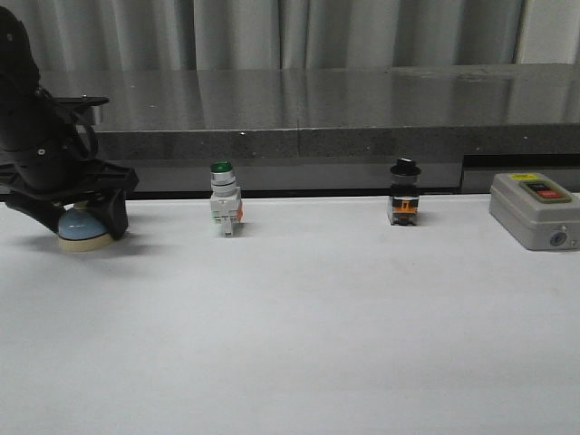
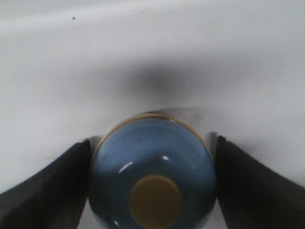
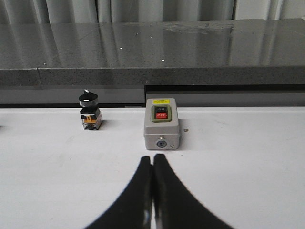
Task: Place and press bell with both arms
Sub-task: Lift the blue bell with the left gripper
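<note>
The bell point(image 2: 151, 174) is a glossy light-blue dome on a cream round base, sitting upright with its cream button facing straight up, at the table's point(image 1: 299, 326) far left. The left gripper point(image 2: 151, 183) has its 2 matte black fingers point(image 2: 52, 183) clamped on the dome's sides. The right gripper point(image 3: 152, 193) is fully closed on nothing (tips touching), facing the grey box point(image 3: 162, 123).
</note>
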